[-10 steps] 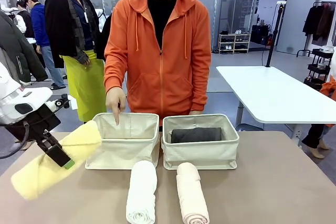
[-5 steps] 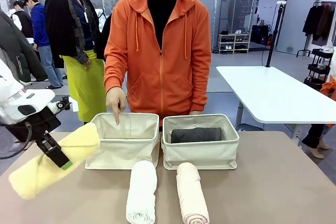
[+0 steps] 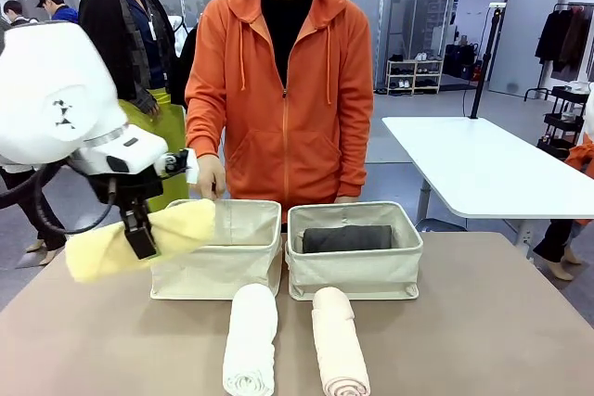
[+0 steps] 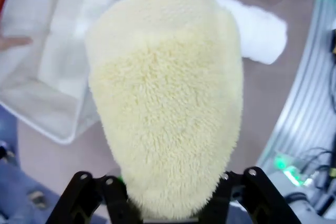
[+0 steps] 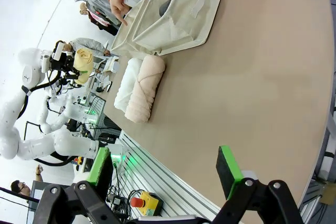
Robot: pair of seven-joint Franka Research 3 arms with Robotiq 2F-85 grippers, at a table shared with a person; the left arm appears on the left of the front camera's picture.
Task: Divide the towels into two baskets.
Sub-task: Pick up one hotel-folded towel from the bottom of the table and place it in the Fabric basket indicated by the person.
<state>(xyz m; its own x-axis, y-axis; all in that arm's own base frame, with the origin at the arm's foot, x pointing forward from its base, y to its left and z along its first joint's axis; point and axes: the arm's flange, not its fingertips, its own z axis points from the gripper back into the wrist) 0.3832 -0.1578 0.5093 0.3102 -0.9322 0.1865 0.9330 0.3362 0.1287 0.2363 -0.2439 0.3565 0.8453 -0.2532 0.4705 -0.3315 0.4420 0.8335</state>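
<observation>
The left arm (image 3: 56, 90) is a rounded, glossy white shell with a small black mark (image 3: 60, 113) on its side and black cables (image 3: 37, 206) looping beneath. The left gripper (image 3: 141, 236) is black. The right gripper (image 5: 164, 174) is black too, with green pads (image 5: 229, 170) and silver screws (image 5: 245, 183). The person (image 3: 283, 90) wears an orange zip hoodie with drawstrings over a black shirt (image 3: 283, 11).

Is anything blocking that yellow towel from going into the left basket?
Only the person's hand, at the basket's far rim just behind the towel. The left pincer holds the towel at the basket's left edge, and the inside that shows looks bare.
</observation>
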